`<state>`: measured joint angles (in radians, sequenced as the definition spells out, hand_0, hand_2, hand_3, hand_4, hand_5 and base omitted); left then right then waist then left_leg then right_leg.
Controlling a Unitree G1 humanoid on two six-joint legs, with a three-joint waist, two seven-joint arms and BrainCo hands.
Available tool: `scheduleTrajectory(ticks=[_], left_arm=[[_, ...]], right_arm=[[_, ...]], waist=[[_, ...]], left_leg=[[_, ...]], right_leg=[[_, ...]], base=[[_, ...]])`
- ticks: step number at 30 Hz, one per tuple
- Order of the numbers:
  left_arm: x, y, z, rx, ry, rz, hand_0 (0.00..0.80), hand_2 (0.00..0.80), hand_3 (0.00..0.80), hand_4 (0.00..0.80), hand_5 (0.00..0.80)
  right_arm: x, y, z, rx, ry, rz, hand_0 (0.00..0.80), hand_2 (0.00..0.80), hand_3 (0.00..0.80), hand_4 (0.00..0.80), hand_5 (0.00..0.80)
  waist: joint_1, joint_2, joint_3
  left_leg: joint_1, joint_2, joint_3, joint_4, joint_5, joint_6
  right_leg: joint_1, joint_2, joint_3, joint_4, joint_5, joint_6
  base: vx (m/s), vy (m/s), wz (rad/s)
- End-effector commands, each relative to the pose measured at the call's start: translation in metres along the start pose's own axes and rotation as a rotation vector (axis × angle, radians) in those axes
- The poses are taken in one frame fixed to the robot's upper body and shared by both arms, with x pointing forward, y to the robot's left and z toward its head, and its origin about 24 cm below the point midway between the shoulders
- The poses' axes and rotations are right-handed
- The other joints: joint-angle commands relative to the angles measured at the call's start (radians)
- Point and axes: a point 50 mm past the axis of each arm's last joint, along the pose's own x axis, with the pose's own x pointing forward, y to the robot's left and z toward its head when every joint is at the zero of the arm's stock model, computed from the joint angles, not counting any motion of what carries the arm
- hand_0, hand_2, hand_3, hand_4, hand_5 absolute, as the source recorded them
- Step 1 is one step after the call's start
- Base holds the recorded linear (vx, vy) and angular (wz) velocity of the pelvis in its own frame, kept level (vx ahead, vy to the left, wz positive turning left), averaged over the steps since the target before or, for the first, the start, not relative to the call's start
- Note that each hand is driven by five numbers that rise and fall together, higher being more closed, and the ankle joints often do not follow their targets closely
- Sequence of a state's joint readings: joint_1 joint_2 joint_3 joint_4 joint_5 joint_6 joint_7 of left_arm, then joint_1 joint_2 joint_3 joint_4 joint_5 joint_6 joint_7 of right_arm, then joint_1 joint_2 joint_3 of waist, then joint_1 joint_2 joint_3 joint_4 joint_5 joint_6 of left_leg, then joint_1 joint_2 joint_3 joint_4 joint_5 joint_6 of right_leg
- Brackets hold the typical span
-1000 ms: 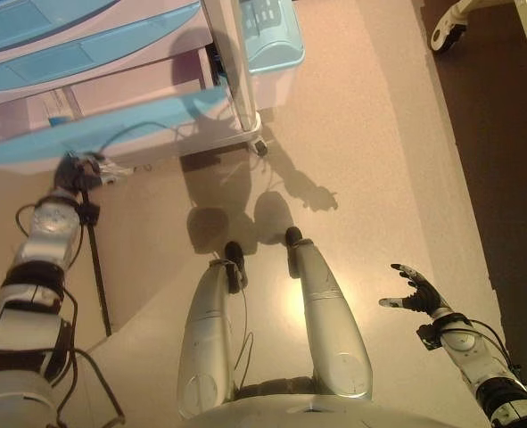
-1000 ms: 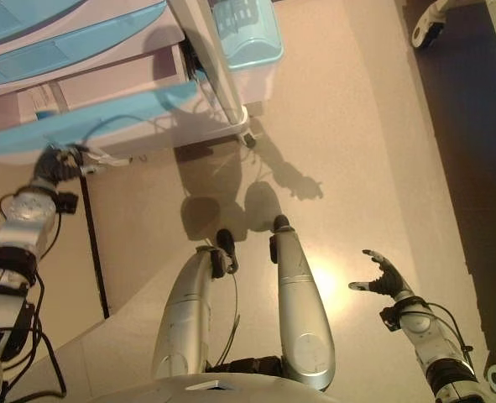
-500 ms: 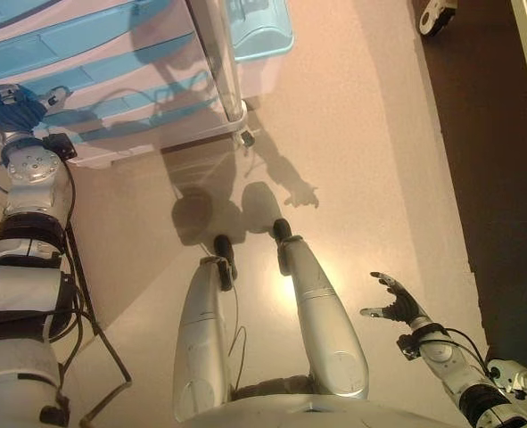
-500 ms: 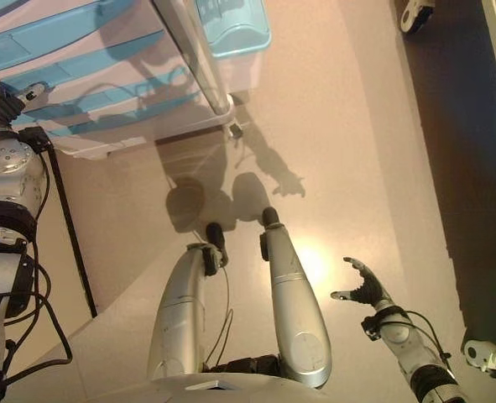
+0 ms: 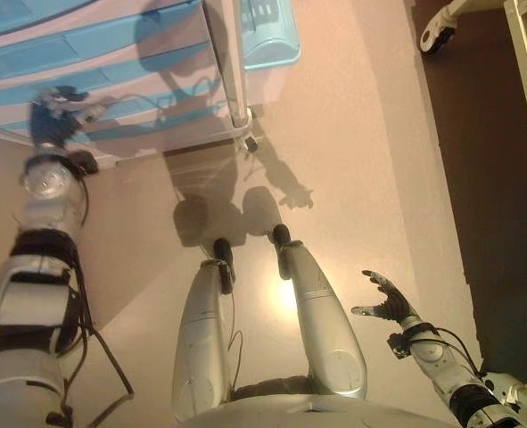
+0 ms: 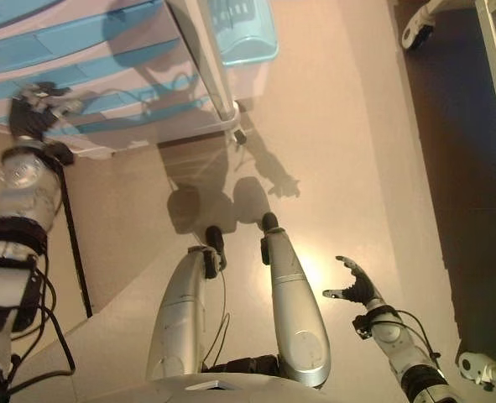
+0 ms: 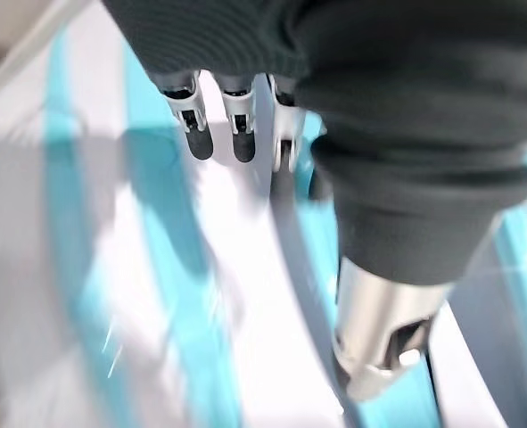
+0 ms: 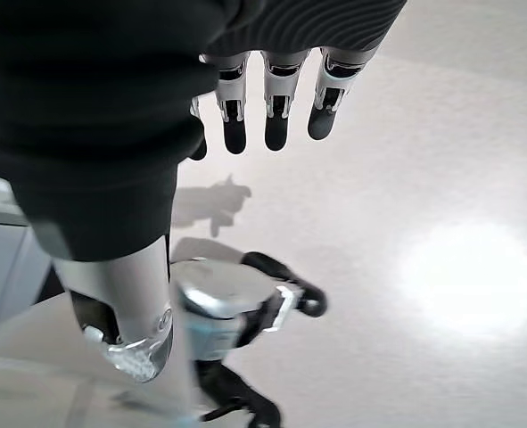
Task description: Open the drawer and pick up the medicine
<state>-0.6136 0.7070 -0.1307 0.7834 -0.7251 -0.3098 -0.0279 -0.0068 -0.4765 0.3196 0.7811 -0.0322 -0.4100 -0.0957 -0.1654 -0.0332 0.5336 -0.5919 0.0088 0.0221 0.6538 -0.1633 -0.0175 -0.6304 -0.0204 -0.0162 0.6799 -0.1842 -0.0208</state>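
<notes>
Left hand [image 5: 53, 120] seemingly against blue-fronted drawer cabinet [image 5: 138, 53], wheeled frame [image 5: 441, 31] well apart.

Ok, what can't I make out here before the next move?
- Medicine: in no view; the white cart's blue-fronted drawers appear closed.
- Left hand: blurred in both eye views; its wrist view is smeared, so any contact with the drawers is unclear.
- Cart top: cut off by the upper edge.
- Right hand: open, idle over the floor.

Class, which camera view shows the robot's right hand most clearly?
The right wrist view: the right hand fills it, fingers straight, holding nothing. Both eye views show it small and open above the floor. The left wrist view omits it.
</notes>
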Motion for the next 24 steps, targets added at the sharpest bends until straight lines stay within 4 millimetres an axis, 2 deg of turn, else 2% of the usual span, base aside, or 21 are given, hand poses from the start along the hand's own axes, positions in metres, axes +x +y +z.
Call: scheduleTrajectory(ticks=[1, 2, 3, 4, 5, 6, 9, 10, 12, 15, 18, 21, 24], left_arm=[[-0.026, 0.008, -0.027, -0.178, -0.006, -0.022, 0.0, 0.0, 0.0, 0.0, 0.0], [-0.059, 0.005, -0.068, -0.27, 0.089, -0.027, 0.0, 0.0, 0.0, 0.0, 0.0], [-0.081, 0.003, -0.093, -0.333, 0.171, -0.009, 0.0, 0.0, 0.0, 0.0, 0.0], [-0.09, 0.002, -0.103, -0.342, 0.205, -0.006, 0.0, 0.0, 0.0, 0.0, 0.0], [-0.114, 0.0, -0.126, -0.38, 0.286, 0.01, 0.0, 0.0, 0.0, 0.0, 0.0], [-0.15, 0.0, -0.156, -0.406, 0.433, 0.068, 0.0, 0.0, 0.0, 0.0, 0.0], [-0.208, 0.005, -0.19, -0.358, 0.661, 0.13, 0.0, 0.0, 0.0, 0.0, 0.0], [-0.234, 0.007, -0.201, -0.312, 0.781, 0.128, 0.0, 0.0, 0.0, 0.0, 0.0], [-0.271, 0.008, -0.214, -0.231, 0.953, 0.111, 0.0, 0.0, 0.0, 0.0, 0.0], [-0.311, 0.004, -0.223, -0.166, 1.132, 0.051, 0.0, 0.0, 0.0, 0.0, 0.0], [-0.335, -0.003, -0.228, -0.149, 1.231, 0.038, 0.0, 0.0, 0.0, 0.0, 0.0], [-0.345, -0.007, -0.23, -0.15, 1.283, 0.035, 0.0, 0.0, 0.0, 0.0, 0.0], [-0.341, -0.015, -0.232, -0.07, 1.284, -0.032, 0.0, 0.0, 0.0, 0.0, 0.0]], right_arm=[[-0.013, -0.002, -0.01, 0.021, 0.008, -0.002, 0.0, 0.0, 0.0, 0.0, 0.0], [-0.015, 0.001, -0.016, 0.052, 0.032, -0.003, 0.0, 0.0, 0.0, 0.0, 0.0], [-0.017, 0.002, -0.02, 0.076, 0.051, -0.003, 0.0, 0.0, 0.0, 0.0, 0.0], [-0.017, 0.002, -0.022, 0.086, 0.06, -0.003, 0.0, 0.0, 0.0, 0.0, 0.0], [-0.018, 0.004, -0.026, 0.11, 0.08, 0.0, 0.0, 0.0, 0.0, 0.0, 0.0], [-0.021, 0.007, -0.032, 0.139, 0.109, 0.005, 0.0, 0.0, 0.0, 0.0, 0.0], [-0.027, 0.014, -0.044, 0.181, 0.178, 0.02, 0.0, 0.0, 0.0, 0.0, 0.0], [-0.03, 0.018, -0.05, 0.183, 0.211, 0.028, 0.0, 0.0, 0.0, 0.0, 0.0], [-0.034, 0.023, -0.058, 0.18, 0.26, 0.039, 0.0, 0.0, 0.0, 0.0, 0.0], [-0.039, 0.028, -0.067, 0.178, 0.316, 0.041, 0.0, 0.0, 0.0, 0.0, 0.0], [-0.04, 0.034, -0.072, 0.199, 0.358, 0.038, 0.0, 0.0, 0.0, 0.0, 0.0], [-0.039, 0.039, -0.072, 0.216, 0.376, 0.055, 0.0, 0.0, 0.0, 0.0, 0.0], [-0.037, 0.045, -0.072, 0.22, 0.397, 0.077, 0.0, 0.0, 0.0, 0.0, 0.0]], waist=[[0.031, 0.041, -0.083], [0.052, 0.046, -0.101], [0.065, 0.046, -0.114], [0.07, 0.046, -0.119], [0.081, 0.046, -0.134], [0.096, 0.044, -0.159], [0.12, 0.041, -0.21], [0.13, 0.04, -0.233], [0.145, 0.039, -0.271], [0.162, 0.039, -0.316], [0.181, 0.033, -0.349], [0.195, 0.026, -0.366], [0.198, 0.025, -0.379]], left_leg=[[0.09, -0.064, 0.074, -0.152, 0.013, 0.104], [0.137, -0.071, 0.059, -0.181, 0.02, 0.093], [0.171, -0.074, 0.052, -0.208, 0.028, 0.087], [0.186, -0.074, 0.05, -0.22, 0.032, 0.084], [0.218, -0.074, 0.042, -0.251, 0.044, 0.075], [0.264, -0.072, 0.03, -0.297, 0.059, 0.062], [0.349, -0.065, 0.01, -0.386, 0.085, 0.04], [0.386, -0.063, 0.001, -0.422, 0.092, 0.031], [0.444, -0.062, -0.01, -0.472, 0.1, 0.023], [0.502, -0.064, -0.018, -0.516, 0.102, 0.019], [0.547, -0.065, -0.019, -0.545, 0.099, 0.022], [0.585, -0.057, -0.008, -0.587, 0.104, 0.019], [0.611, -0.048, 0.0, -0.637, 0.12, 0.015]], right_leg=[[0.071, 0.031, -0.023, -0.105, 0.019, -0.001], [0.125, 0.013, -0.043, -0.131, 0.013, 0.001], [0.167, -0.001, -0.061, -0.157, 0.013, 0.003], [0.183, -0.006, -0.068, -0.166, 0.013, 0.005], [0.222, -0.015, -0.085, -0.193, 0.015, 0.008], [0.279, -0.023, -0.108, -0.235, 0.017, 0.011], [0.383, -0.025, -0.137, -0.322, 0.023, 0.015], [0.427, -0.026, -0.147, -0.362, 0.026, 0.018], [0.498, -0.024, -0.163, -0.431, 0.038, 0.021], [0.572, -0.024, -0.18, -0.507, 0.057, 0.028], [0.627, -0.026, -0.195, -0.558, 0.075, 0.034], [0.665, -0.024, -0.214, -0.6, 0.089, 0.043], [0.681, -0.017, -0.223, -0.62, 0.097, 0.048]], base=[[-0.007, -0.122, 0.17], [0.027, -0.129, 0.13], [0.029, -0.15, 0.09], [0.036, -0.152, 0.12], [0.039, -0.183, 0.19], [0.057, -0.208, 0.3], [0.059, -0.165, 0.35], [0.016, -0.121, 0.32], [-0.004, -0.093, 0.42], [-0.015, -0.04, 0.25], [-0.032, -0.022, 0.16], [-0.055, -0.015, 0.08], [-0.058, 0.002, 0.13]])
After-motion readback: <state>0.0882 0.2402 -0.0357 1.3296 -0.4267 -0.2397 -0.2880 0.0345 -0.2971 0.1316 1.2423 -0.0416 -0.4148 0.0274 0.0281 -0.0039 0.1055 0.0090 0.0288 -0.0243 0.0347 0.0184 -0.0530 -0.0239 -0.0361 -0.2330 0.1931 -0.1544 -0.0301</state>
